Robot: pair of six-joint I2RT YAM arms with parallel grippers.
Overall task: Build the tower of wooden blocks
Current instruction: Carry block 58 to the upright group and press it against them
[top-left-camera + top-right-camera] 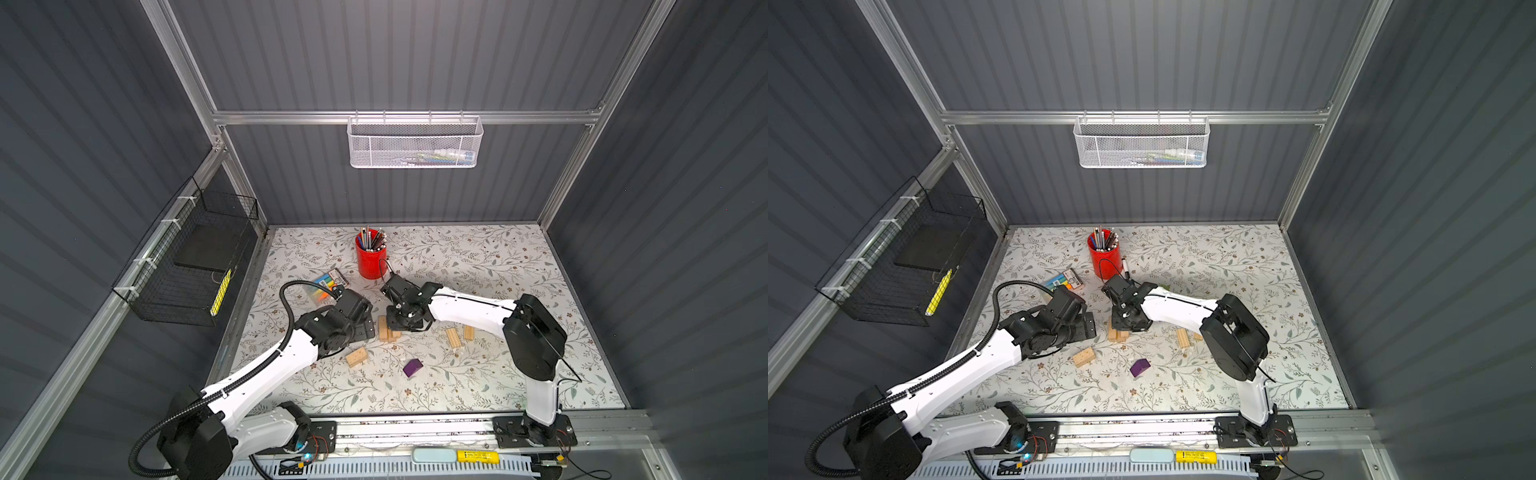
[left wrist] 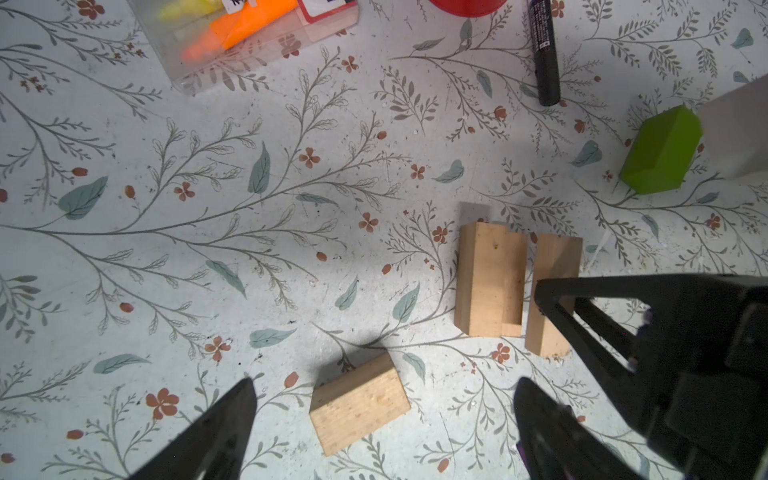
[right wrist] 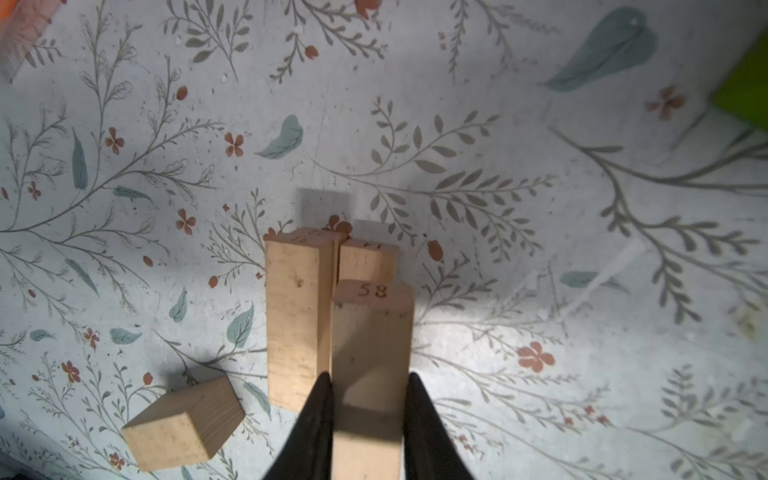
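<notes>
right gripper (image 3: 370, 376): clamped on pale rectangular wood block stamped 58 (image 3: 372, 332) | tower base of pale wood planks (image 3: 297, 316): directly beneath, middle of floral-papered bench (image 1: 478, 266) | left gripper (image 2: 384, 384): jaws apart over loose pale wood block (image 2: 359, 405) | handling: likely light, rigid, smooth; pinch long sides mid-length

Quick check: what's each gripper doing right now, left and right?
Left gripper: open, holding nothing.
Right gripper: closed on a wood block.
</notes>
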